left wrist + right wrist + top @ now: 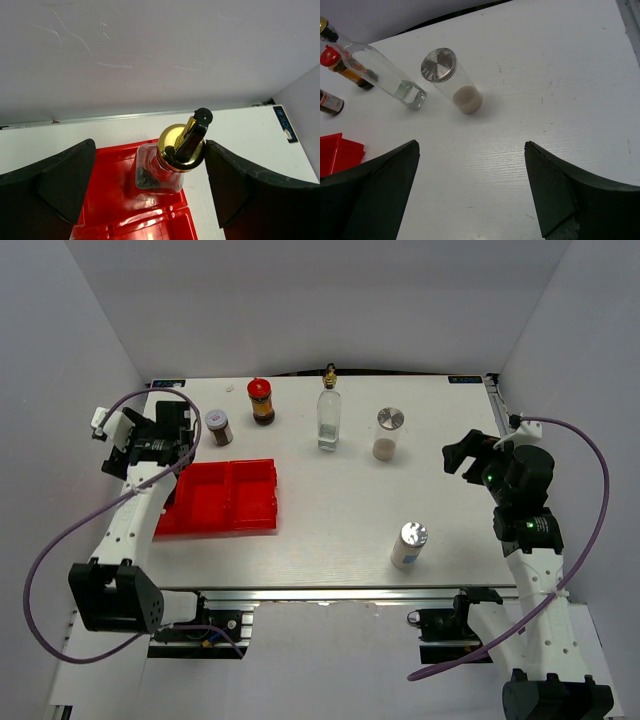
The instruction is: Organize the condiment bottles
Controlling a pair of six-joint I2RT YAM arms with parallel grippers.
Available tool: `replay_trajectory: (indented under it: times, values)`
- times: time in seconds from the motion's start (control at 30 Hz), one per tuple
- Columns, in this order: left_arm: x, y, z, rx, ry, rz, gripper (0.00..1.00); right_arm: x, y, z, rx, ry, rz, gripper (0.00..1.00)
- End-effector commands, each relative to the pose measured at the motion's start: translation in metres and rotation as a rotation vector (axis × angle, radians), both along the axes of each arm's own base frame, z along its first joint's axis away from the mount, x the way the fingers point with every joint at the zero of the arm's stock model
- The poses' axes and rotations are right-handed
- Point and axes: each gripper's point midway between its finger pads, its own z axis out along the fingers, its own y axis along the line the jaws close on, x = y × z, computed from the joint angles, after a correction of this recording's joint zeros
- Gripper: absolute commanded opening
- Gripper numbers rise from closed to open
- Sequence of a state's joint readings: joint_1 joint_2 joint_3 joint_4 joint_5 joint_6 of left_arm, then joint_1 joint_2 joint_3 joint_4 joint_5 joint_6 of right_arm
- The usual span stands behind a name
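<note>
Left gripper (pixel 150 150): fingers spread wide on either side of the first spouted bottle, pinching nothing. One finger (pixel 225 180) sits just beside the gold cap; I cannot tell whether it touches.
First spouted bottle (pixel 155 175): stands upright in the left compartment of the red tray (pixel 250 495), long axis vertical, spout on top and leaning slightly.
Second spouted bottle (pixel 329 415): upright on the desk (pixel 340 510) near the far edge, spout on top.
Red-capped jar (pixel 262 402): upright, left of the second bottle.
Small dark jar (pixel 218 427): upright, just beyond the tray.
Clear shaker (pixel 388 435): upright, right of the second bottle, silver lid on top.
White shaker (pixel 409 546): upright near the front edge, well apart from the others.
Right gripper (pixel 470 150): fingers spread, holding nothing, above bare desk.
</note>
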State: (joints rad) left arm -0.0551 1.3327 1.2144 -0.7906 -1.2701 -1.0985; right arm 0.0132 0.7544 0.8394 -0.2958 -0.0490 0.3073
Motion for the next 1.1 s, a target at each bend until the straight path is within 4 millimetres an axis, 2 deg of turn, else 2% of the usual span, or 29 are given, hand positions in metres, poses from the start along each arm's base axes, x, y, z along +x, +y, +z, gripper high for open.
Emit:
replay_trajectory:
  times: [0.0,0.1,0.2,0.23,0.27,0.3,0.33,0.37,0.4,0.43,0.47,0.5,0.57,0.6,0.63,0.67,0.7,0.73,0.77,0.8,0.87,0.93,0.97,1.07]
  values:
    - [-0.008,-0.007,0.014,-0.041,-0.004,-0.094,0.98,-0.001,0.022,0.021,0.003,-0.102,0.138,0.89]
    - [-0.009,-0.016,0.026,-0.071,-0.013,-0.198,0.98,-0.003,0.037,0.024,-0.008,-0.137,0.242,0.89]
    - [-0.014,-0.027,0.048,-0.091,-0.069,-0.301,0.98,-0.004,0.057,0.038,-0.040,-0.204,0.361,0.89]
    - [-0.020,-0.028,0.060,-0.083,-0.098,-0.331,0.98,-0.005,0.068,0.040,-0.045,-0.212,0.405,0.89]
    - [-0.019,-0.032,0.072,-0.080,-0.151,-0.364,0.98,-0.004,0.075,0.040,-0.069,-0.221,0.435,0.89]
    - [-0.014,-0.044,0.075,-0.095,-0.153,-0.468,0.98,0.001,0.081,0.036,-0.078,-0.206,0.449,0.89]
    - [-0.015,-0.055,0.092,-0.090,-0.220,-0.550,0.98,0.002,0.097,0.038,-0.095,-0.216,0.465,0.89]
    - [-0.013,-0.065,0.099,-0.088,-0.252,-0.632,0.98,0.004,0.110,0.037,-0.157,-0.236,0.498,0.89]
    - [-0.008,-0.087,0.105,-0.086,-0.267,-0.780,0.98,0.013,0.126,0.028,-0.200,-0.225,0.518,0.89]
    - [-0.018,-0.093,0.121,-0.061,-0.337,-0.828,0.98,0.008,0.155,0.035,-0.241,-0.249,0.549,0.90]
    - [-0.019,-0.096,0.124,-0.046,-0.367,-0.854,0.98,0.009,0.169,0.035,-0.275,-0.252,0.572,0.89]
    - [-0.024,-0.096,0.127,-0.042,-0.385,-0.854,0.98,0.015,0.189,0.022,-0.314,-0.222,0.597,0.89]
    - [-0.038,-0.087,0.129,-0.034,-0.390,-0.801,0.98,0.031,0.204,0.045,-0.291,-0.275,0.587,0.89]
    - [-0.040,-0.084,0.128,-0.032,-0.384,-0.782,0.98,0.045,0.213,0.034,-0.276,-0.238,0.570,0.90]
    - [-0.043,-0.078,0.127,-0.027,-0.381,-0.752,0.98,0.058,0.212,0.037,-0.254,-0.232,0.507,0.90]
    - [-0.043,-0.076,0.124,-0.028,-0.370,-0.736,0.98,0.068,0.215,0.051,-0.239,-0.244,0.477,0.89]
    - [-0.043,-0.073,0.124,-0.027,-0.364,-0.719,0.98,0.082,0.219,0.037,-0.246,-0.197,0.447,0.89]
    - [-0.044,-0.072,0.122,-0.029,-0.354,-0.707,0.98,0.091,0.217,0.036,-0.225,-0.177,0.395,0.89]
    - [-0.043,-0.070,0.119,-0.032,-0.338,-0.697,0.98,0.097,0.222,0.047,-0.209,-0.195,0.388,0.89]
    - [-0.042,-0.071,0.119,-0.031,-0.334,-0.702,0.98,0.105,0.228,0.036,-0.218,-0.176,0.391,0.89]
    - [-0.037,-0.079,0.122,-0.035,-0.357,-0.754,0.98,0.115,0.235,0.039,-0.218,-0.186,0.396,0.90]
    - [-0.031,-0.088,0.123,-0.033,-0.378,-0.809,0.98,0.129,0.252,0.042,-0.218,-0.194,0.423,0.89]
    - [-0.028,-0.097,0.123,-0.035,-0.372,-0.868,0.98,0.135,0.257,0.043,-0.220,-0.204,0.430,0.89]
    - [-0.025,-0.105,0.125,-0.036,-0.385,-0.915,0.98,0.158,0.272,0.042,-0.248,-0.221,0.435,0.90]
